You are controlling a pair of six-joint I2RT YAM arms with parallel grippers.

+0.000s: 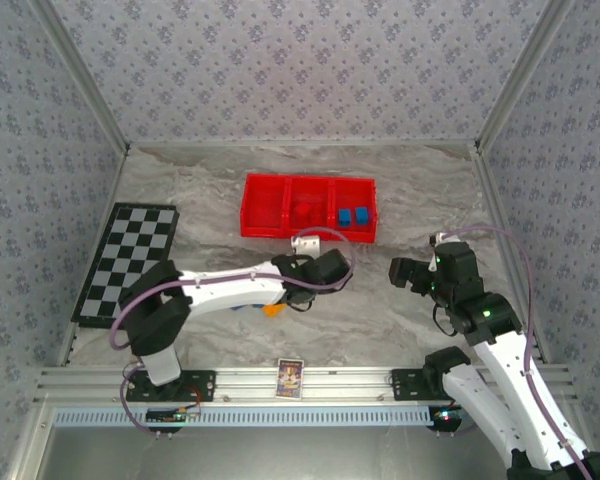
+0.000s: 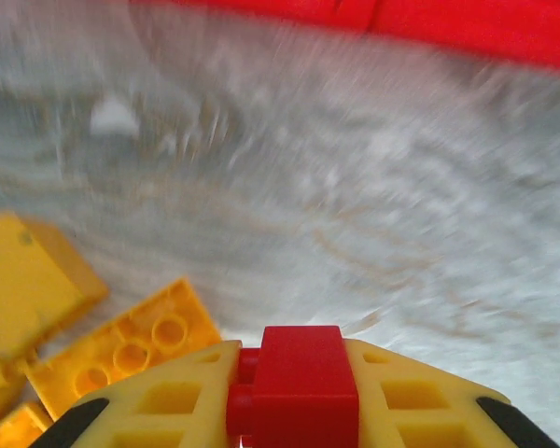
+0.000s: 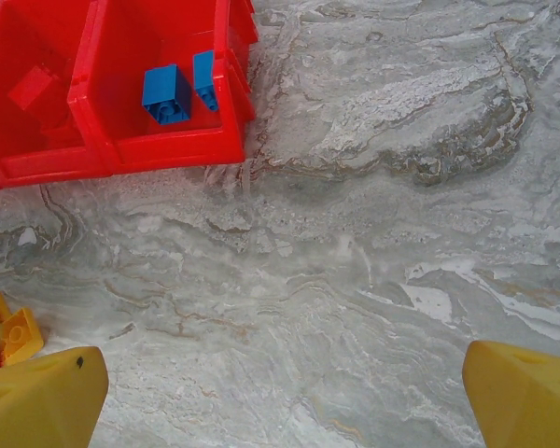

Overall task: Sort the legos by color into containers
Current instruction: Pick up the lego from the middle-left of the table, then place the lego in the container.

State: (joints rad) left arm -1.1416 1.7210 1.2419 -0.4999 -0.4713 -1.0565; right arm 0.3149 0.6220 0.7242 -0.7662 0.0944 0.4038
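- Legos update: one red lego (image 2: 303, 397) is pinched in the left tool (image 2: 297, 359). The yellow fingers (image 2: 168, 401) are clamped on both sides of it, low over the marbled tabletop (image 2: 355, 205).
- The left wrist view is pretty blurry, but you can make out a few yellow legos (image 2: 131, 345) lying loose on the tabletop, just left of that tool.
- The red tray (image 1: 265, 232) sits toward the back of the tabletop, long side across, with three compartments in a row.
- The middle compartment has red legos (image 1: 304, 211) in it, and the right one has two blue legos (image 1: 352, 216) side by side. The right wrist view shows the same blue legos (image 3: 165, 93) in the end compartment.
- From the top camera, the left arm (image 1: 230, 285) reaches across from its base, and the left tool (image 1: 328, 268) sits just in front of the tray's front wall, roughly opposite the middle compartment.
- An orange-yellow lego (image 1: 272, 309) pokes out from beside that arm. Can't tell what else is tucked under it.
- The right tool (image 3: 285, 406) is spread wide, one finger (image 3: 42, 401) at each bottom corner of its wrist view, with just bare tabletop between them. From above, the right tool (image 1: 400, 272) hangs in front of the tray's right end, holding nothing.
- A checkered board (image 1: 125, 262) lies flat along the left side, and a small printed card (image 1: 290, 378) stands at the near edge between the two arm bases.
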